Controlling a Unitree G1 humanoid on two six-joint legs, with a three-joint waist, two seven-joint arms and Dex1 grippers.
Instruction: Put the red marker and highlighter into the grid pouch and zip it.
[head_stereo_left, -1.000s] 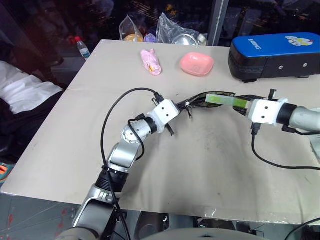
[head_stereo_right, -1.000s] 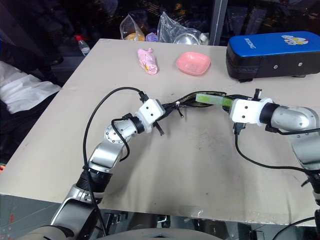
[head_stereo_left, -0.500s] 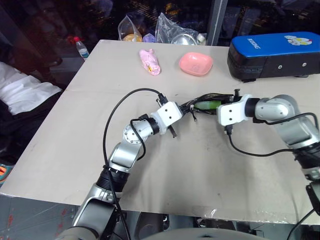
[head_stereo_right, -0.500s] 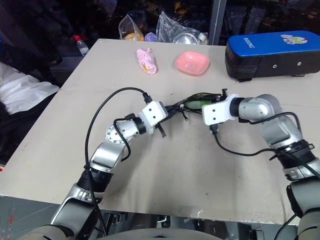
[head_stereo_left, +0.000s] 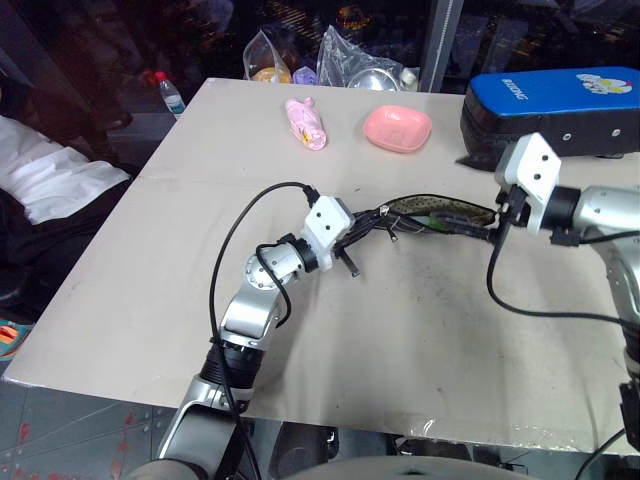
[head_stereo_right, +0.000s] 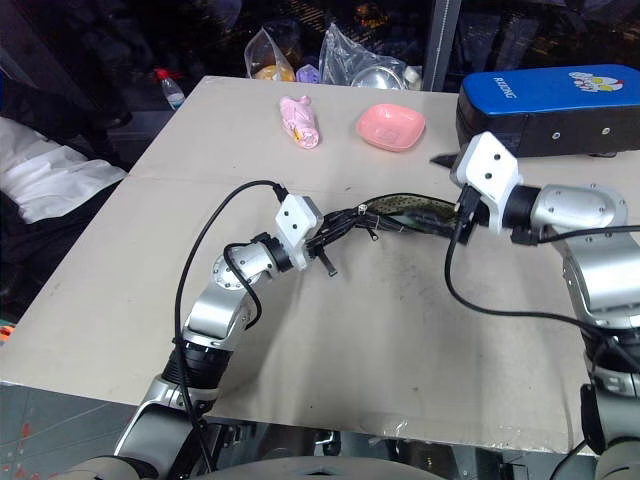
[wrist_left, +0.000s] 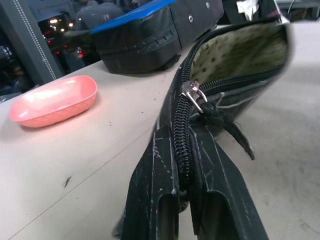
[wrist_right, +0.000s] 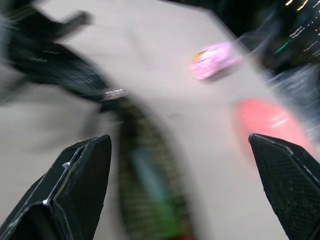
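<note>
The grid pouch (head_stereo_left: 440, 210) lies mid-table with its zipper undone and its mouth gaping. My left gripper (wrist_left: 182, 200) is shut on the pouch's zipper edge at its left end, just short of the zipper pull (wrist_left: 194, 95). My right gripper (wrist_right: 177, 142) is open, with nothing between its fingers, and hovers above the pouch's right end. In the blurred right wrist view a green shape, the highlighter (wrist_right: 152, 200), lies inside the pouch's mouth. A bit of red (wrist_right: 184, 236) shows beside it; I cannot tell if that is the red marker.
A big blue-and-black case (head_stereo_left: 560, 105) stands at the back right, close behind my right arm. A pink bowl (head_stereo_left: 398, 128) and a pink wrapped item (head_stereo_left: 305, 122) sit farther back, with plastic bags (head_stereo_left: 350, 62) and a bottle (head_stereo_left: 170, 92) beyond. The table (head_stereo_left: 420, 340) ends near me.
My right gripper carried the highlighter into the pouch's mouth, let go, opened wide, rolled and drew back up and to the right. My left gripper kept its hold in place.
</note>
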